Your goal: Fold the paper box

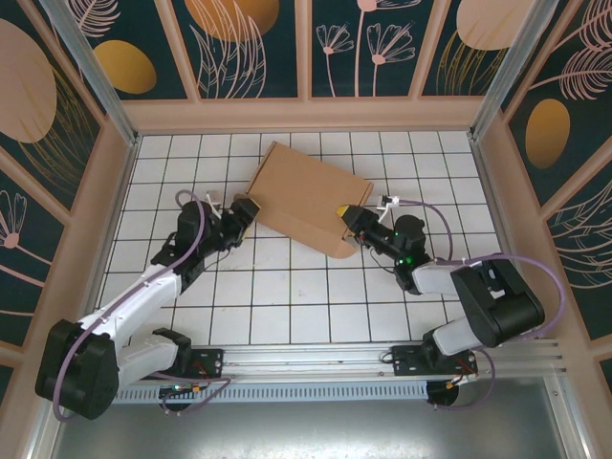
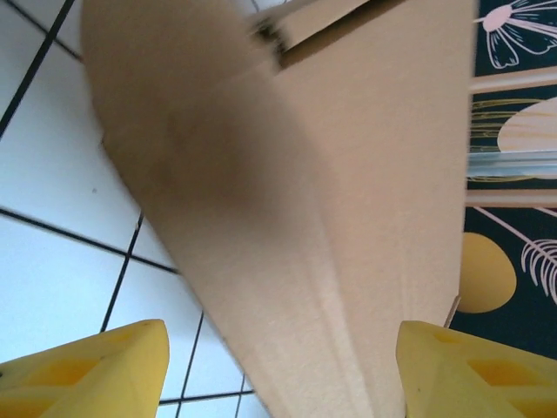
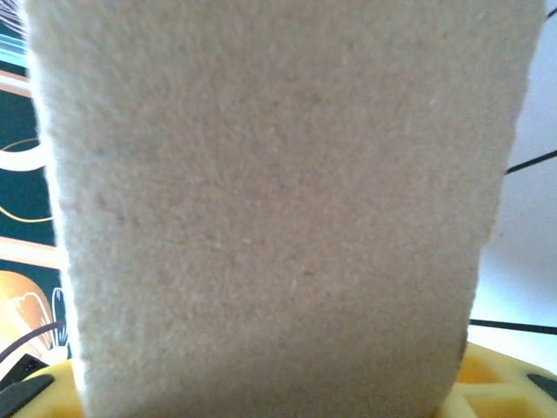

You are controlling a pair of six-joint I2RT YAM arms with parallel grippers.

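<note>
Left gripper stands wide, its yellow fingers either side of the left corner of the paper box. Right gripper straddles the lower-right edge; whether it clamps, I cannot tell. Plain brown and partly folded up, the box lies askew on the tiled table, upper middle of the overhead frame.

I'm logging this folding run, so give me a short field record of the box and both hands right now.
object: paper box, brown cardboard, partly folded up and askew
surface: white tiled table
left hand: at the box's left corner, fingers open, cardboard between them
right hand: at the box's near right corner, cardboard between its fingers, grip unclear
</note>
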